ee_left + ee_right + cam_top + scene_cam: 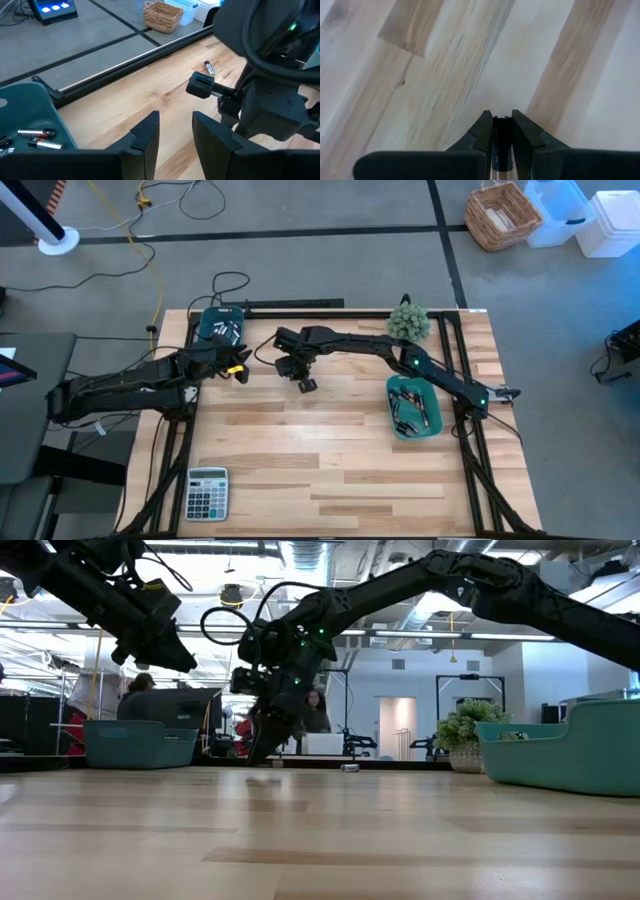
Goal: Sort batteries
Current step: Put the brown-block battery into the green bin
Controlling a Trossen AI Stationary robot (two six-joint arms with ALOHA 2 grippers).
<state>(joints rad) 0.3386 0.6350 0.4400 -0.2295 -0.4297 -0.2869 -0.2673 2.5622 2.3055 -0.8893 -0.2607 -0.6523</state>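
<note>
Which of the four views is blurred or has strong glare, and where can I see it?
Right wrist view: the wooden table looks streaked and soft, while the fingers and the battery between them are sharp. Low view: bright ceiling lights glare behind the arms, leaving them as dark shapes, and the near tabletop is soft. High view: even light, faint shadows. Left wrist view: sharp, no glare.

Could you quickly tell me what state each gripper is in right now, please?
Left gripper: open, holding nothing, beside the teal bin.
Right gripper: shut on a battery, above the table.
</note>
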